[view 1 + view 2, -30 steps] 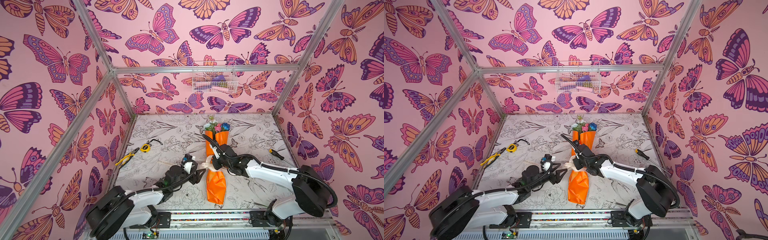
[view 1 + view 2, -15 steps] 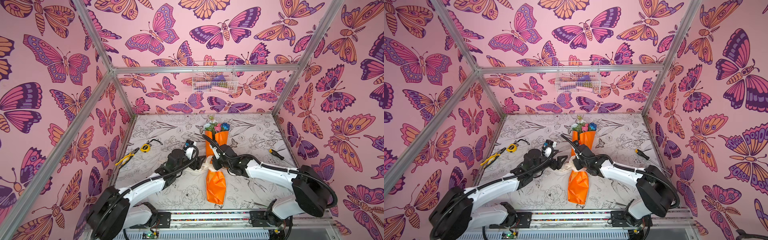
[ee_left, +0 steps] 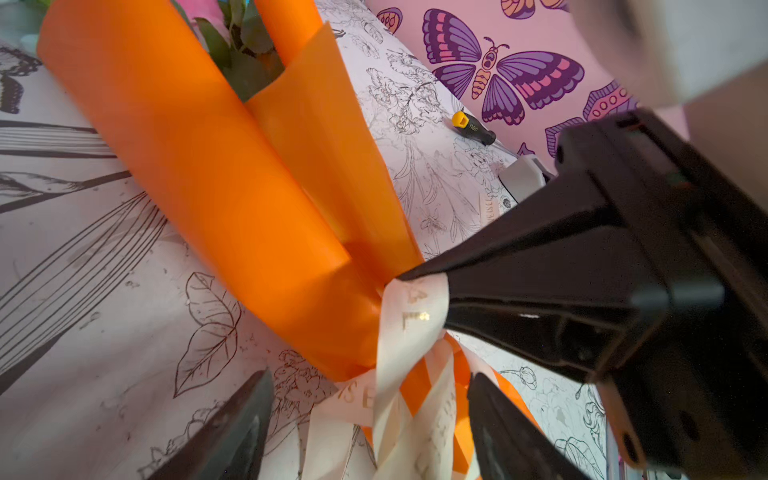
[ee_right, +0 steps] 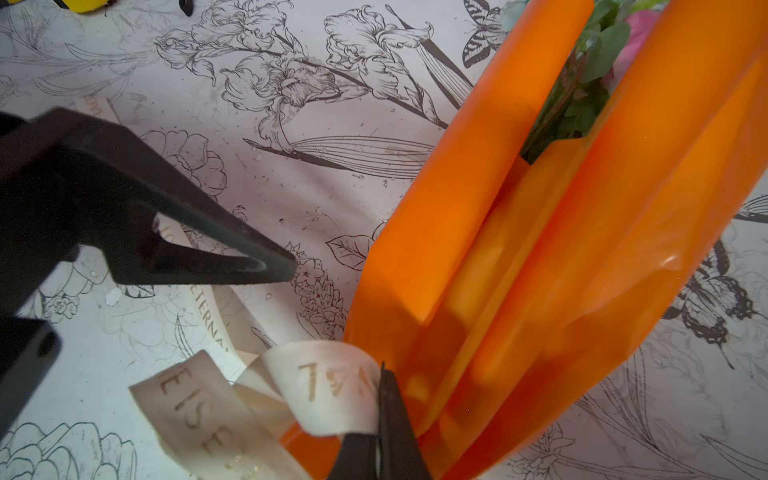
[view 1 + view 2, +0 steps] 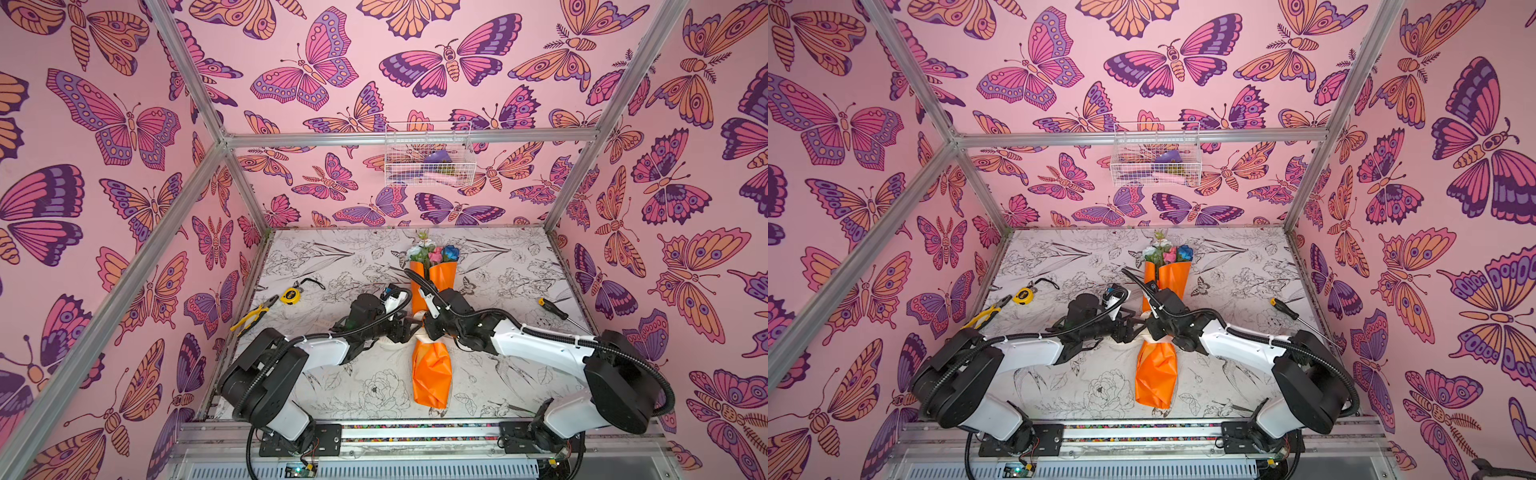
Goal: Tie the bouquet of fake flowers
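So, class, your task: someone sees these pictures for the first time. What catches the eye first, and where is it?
The bright orange bouquet of fake flowers lies centred on the table, blooms at the far end. At its waist the right gripper pinches a cream ribbon, with the left gripper open beside it. Pink butterfly walls surround everything.

Left claw point(image 3: 370, 376), right claw point(image 4: 382, 374) and ribbon point(image 4: 332, 386) crowd the bouquet's point(image 5: 432, 374) waist; its foot lies clear.
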Motion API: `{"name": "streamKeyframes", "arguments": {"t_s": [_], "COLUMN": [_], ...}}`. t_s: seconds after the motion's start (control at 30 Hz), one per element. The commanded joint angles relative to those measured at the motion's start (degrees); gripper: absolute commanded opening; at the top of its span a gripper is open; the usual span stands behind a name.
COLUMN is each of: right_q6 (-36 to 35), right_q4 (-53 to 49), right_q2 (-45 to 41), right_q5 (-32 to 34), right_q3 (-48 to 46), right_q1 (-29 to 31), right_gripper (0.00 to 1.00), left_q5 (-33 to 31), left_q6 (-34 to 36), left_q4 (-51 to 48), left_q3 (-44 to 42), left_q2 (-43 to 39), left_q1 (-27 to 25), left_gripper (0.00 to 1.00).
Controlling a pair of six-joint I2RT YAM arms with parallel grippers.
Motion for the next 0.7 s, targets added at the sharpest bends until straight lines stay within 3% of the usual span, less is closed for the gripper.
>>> {"name": "streamKeyframes", "arguments": {"t_s": [0.0,0.17,0.37,0.53,0.67], "right_q6": [0.59,0.53,1.6,5.5,10.4], "right_q4": [0.76,-0.21,-4.47,-10.65,-20.56], "right_q2": [0.44,0.28,-1.44,-8.08,-13.88], "right_q5": [-1.14,-1.94,-3.88,-4.21,3.55], "right_q3": [-0.17,-0.08,0.38,-2.01,-3.45], "right_q1": [0.25,0.28,0.28,0.28,-0.58], "right_gripper": [0.07,0.09,0.18,0.28,0.29], "left_q5": [2.42,2.68,2.48,2.93,3.76], "left_q6": [-0.08,-0.71,0.21,1.33,1.49], "left_q4": [4.81,8.51,8.52,8.17,9.01], "left_q3": [1.69,2.98,2.8,2.08,1.35], "left_q2": [2.98,5.74,5.64,5.29,5.56], "left_q1": [0.43,0.42,0.38,0.43,0.44], "left_gripper": [0.66,0.47,0.1,0.01,0.01]}}
